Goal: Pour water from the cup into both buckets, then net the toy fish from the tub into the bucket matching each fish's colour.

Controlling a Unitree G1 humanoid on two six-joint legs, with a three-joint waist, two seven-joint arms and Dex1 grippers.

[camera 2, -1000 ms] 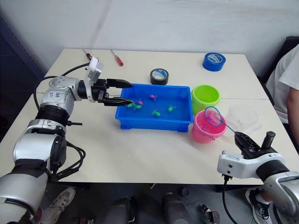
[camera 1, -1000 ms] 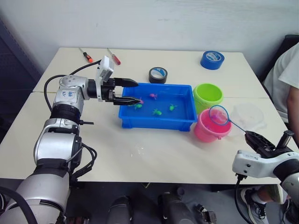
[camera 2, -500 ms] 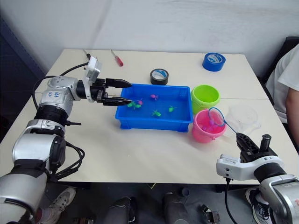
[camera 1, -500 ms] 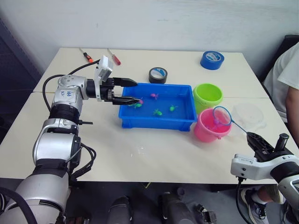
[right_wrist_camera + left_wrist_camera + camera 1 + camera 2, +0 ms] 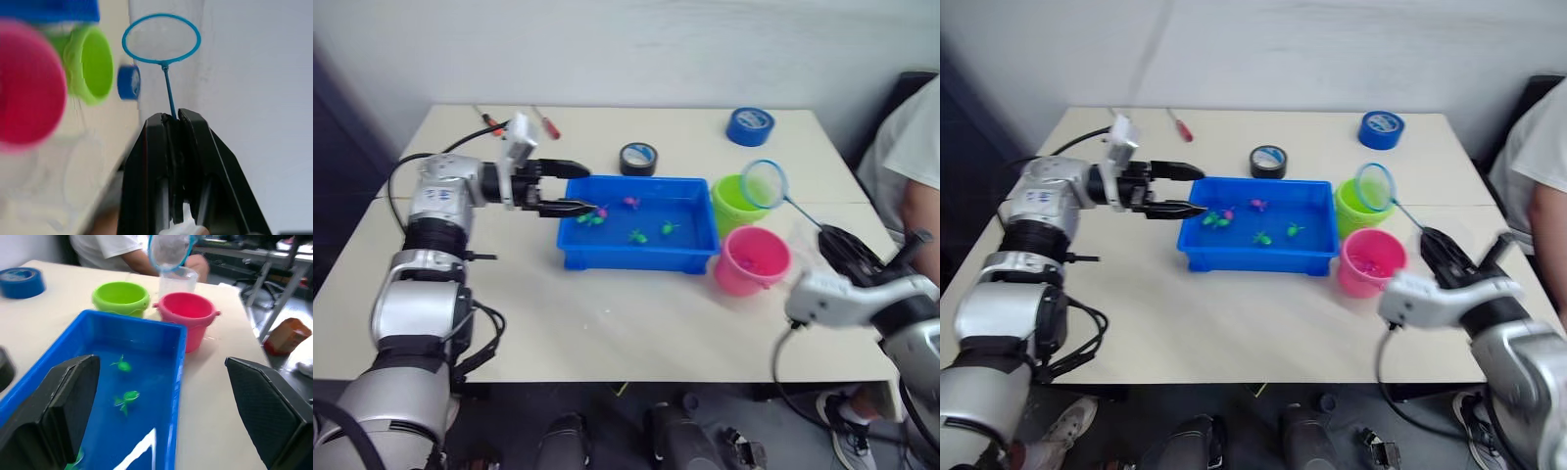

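Note:
The blue tub (image 5: 636, 260) holds water with green toy fish (image 5: 636, 236) and pink ones (image 5: 631, 203). My left gripper (image 5: 593, 189) hovers open over the tub's left end. To the right of the tub stand the lime green bucket (image 5: 739, 201) and the pink bucket (image 5: 752, 259), which has a pink fish inside. My right gripper (image 5: 827, 235) is shut on the net's thin handle. The net's blue hoop (image 5: 764, 183) hangs in the air above the green bucket's right rim. The clear cup (image 5: 178, 281) stands behind the pink bucket in the left wrist view.
At the table's far side lie a blue tape roll (image 5: 749, 125), a black tape roll (image 5: 638, 158) and two red-handled screwdrivers (image 5: 545, 122). A person in a white shirt (image 5: 915, 147) sits at the right edge.
My right gripper has raised the net from over the pink bucket up and back to above the green bucket. The camera has shifted a little. The left gripper stays over the tub.

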